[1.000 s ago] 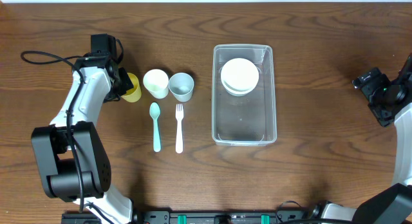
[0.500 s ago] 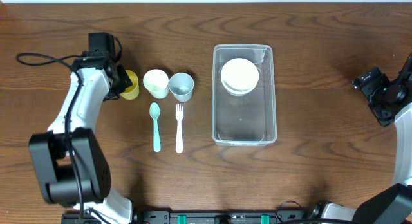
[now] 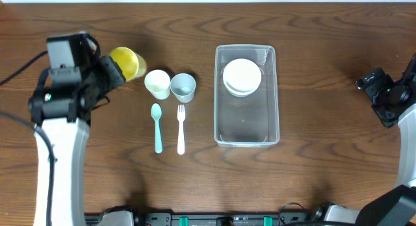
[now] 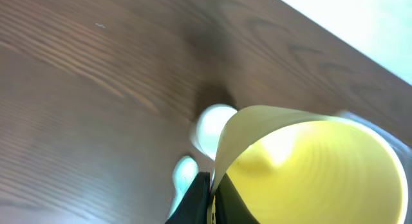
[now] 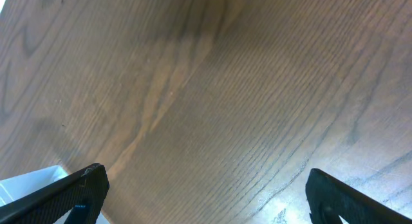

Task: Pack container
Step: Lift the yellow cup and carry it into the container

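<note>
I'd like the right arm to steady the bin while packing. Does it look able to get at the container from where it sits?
Probably yes. Only bare table lies between the open right gripper and the right wall of the container; the left gripper, holding the yellow cup, is far across.

Against the brown wood-grain table (image 3: 325, 174) show a yellow cup (image 3: 127, 62), white cup (image 3: 156, 83), seemingly grey-blue cup (image 3: 183, 86), teal spoon (image 3: 156, 127).

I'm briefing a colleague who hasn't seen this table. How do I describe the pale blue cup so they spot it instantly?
Find the clear container mid-table and look left to two cups standing side by side. The pale blue cup is the one nearer the container, in line with the white fork; its neighbour is a white cup, and the yellow cup sits in the left gripper.
</note>
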Controlling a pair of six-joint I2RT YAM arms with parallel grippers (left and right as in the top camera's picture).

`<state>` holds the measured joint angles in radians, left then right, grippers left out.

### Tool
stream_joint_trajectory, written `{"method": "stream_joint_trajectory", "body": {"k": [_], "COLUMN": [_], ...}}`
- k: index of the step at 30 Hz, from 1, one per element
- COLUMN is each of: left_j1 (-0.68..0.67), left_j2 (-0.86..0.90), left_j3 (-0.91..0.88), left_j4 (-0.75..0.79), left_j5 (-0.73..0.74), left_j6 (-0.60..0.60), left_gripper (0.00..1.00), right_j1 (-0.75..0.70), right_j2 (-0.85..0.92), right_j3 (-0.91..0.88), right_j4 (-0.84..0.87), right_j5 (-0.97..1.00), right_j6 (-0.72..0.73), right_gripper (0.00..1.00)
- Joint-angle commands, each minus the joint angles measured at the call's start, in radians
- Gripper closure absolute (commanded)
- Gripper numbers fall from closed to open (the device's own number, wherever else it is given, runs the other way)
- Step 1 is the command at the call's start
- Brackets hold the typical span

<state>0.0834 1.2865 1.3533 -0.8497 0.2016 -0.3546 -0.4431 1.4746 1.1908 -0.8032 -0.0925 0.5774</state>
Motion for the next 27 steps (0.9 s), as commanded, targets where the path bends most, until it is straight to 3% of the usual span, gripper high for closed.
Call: {"method": "stream_joint_trajectory", "body": {"k": [1, 7, 16, 27], "left_j1": [-0.033, -0.169, -0.402, -0.507], "left_j2": [-0.043, -0.055, 0.047, 0.253], "left_j3": [0.017, 0.016, 0.013, 0.012], "left_j4": [-0.044, -0.115, -0.068, 0.002], "left_j5": [0.147, 0.157, 0.147, 0.146], "left_j6": [0.057, 0.132, 0.232, 0.262], "left_gripper": [0.94, 0.94, 0.94, 0.94], "right_j1": [-0.008, -0.008, -0.008, -0.008], "right_j2": [0.003, 0.003, 0.003, 0.003], "right_j3": [0.005, 0.005, 0.005, 0.005], "right_j4": [-0.001, -0.001, -0.001, -0.001], "right_j5": [0.01, 0.01, 0.01, 0.01], "right_j6": [0.013, 0.013, 0.013, 0.013], "right_gripper": [0.01, 0.01, 0.01, 0.01]}}
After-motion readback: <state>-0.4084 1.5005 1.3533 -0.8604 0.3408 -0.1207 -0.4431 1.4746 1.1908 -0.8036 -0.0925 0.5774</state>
